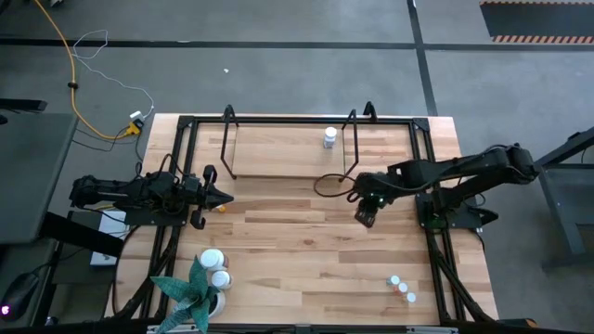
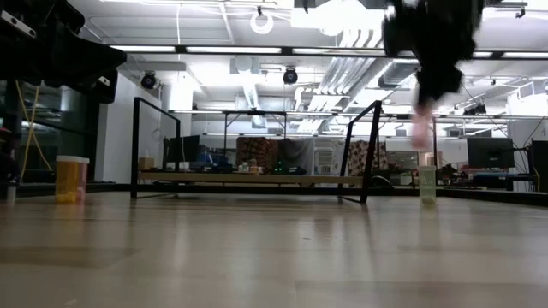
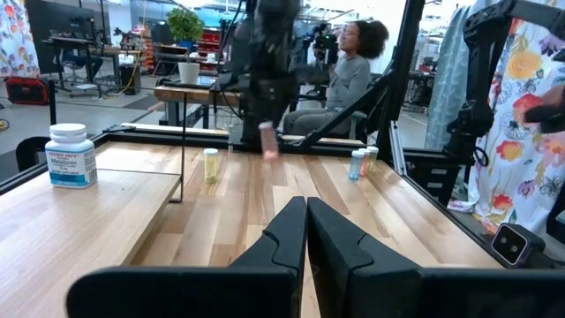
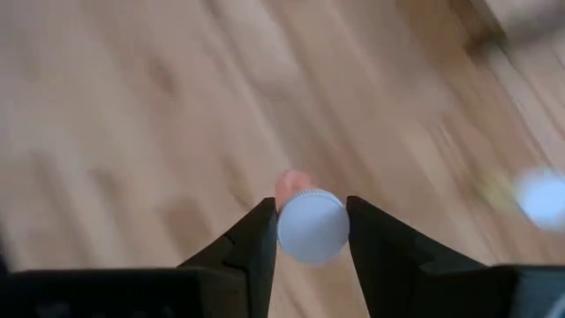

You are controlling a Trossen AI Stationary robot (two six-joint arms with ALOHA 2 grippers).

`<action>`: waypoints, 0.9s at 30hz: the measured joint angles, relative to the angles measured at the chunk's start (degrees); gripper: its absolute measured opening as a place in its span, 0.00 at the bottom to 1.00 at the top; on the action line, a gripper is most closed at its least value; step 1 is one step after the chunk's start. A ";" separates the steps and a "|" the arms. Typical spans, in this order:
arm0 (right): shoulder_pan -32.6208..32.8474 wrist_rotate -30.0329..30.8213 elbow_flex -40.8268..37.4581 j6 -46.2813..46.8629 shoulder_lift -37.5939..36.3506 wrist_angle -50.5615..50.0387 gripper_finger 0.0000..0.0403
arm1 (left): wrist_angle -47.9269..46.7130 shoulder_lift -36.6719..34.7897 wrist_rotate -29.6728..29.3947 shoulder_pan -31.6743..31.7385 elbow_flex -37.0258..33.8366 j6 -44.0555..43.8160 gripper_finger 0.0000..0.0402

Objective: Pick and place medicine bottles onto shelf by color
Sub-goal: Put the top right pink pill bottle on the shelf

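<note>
My right gripper is over the table's middle right, just in front of the shelf, and is shut on a tiny bottle with a white cap and pinkish body. My left gripper is shut and empty at the table's left; a small orange bottle stands on the table beside it. A white bottle stands on the shelf board. Two larger white bottles stand by the plant. Three tiny bottles stand near the front right. A pale bottle stands on the table below my right gripper. My right gripper pinches the tiny bottle by its white cap between its two fingers, one on each side. The fingers come from above, pointing down. The bottle hangs upright below them, its pinkish body lifted clear of the table.
A green spiky plant in a white pot stands at the front left corner. The shelf's black tube hoops rise at its ends. A dark cable loop lies in front of the shelf. A person sits beyond the table's right side.
</note>
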 joint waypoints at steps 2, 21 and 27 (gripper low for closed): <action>1.52 0.47 2.90 -1.61 0.84 3.24 0.30 | 0.00 0.00 0.00 0.00 0.00 0.00 0.01; -12.91 16.63 46.77 -16.29 32.76 -20.91 0.30 | 0.00 0.00 0.00 0.02 0.00 0.00 0.01; -20.43 16.61 47.60 -15.33 37.30 -21.91 0.30 | 0.00 0.00 0.00 0.02 0.00 0.00 0.01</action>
